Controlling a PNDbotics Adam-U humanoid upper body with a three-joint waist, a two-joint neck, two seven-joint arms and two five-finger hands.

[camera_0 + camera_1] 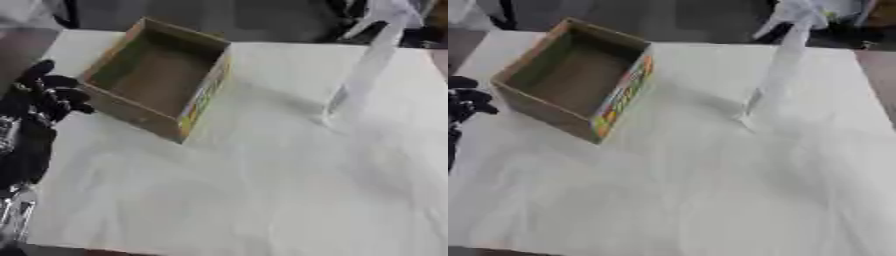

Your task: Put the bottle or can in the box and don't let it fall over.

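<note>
Box [162, 77] of brown cardboard, open-topped, coloured print on one side, empty, far left on white desk [262, 190]; crumpled clear plastic, blurred, upright, well right of it; left robot hand [48, 92], black, fingers curled on nothing, beside box

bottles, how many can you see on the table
0: some crumpled clear plastic stands on the far right of the table, apart from the open cardboard box, which looks empty. No bottles show.
</note>
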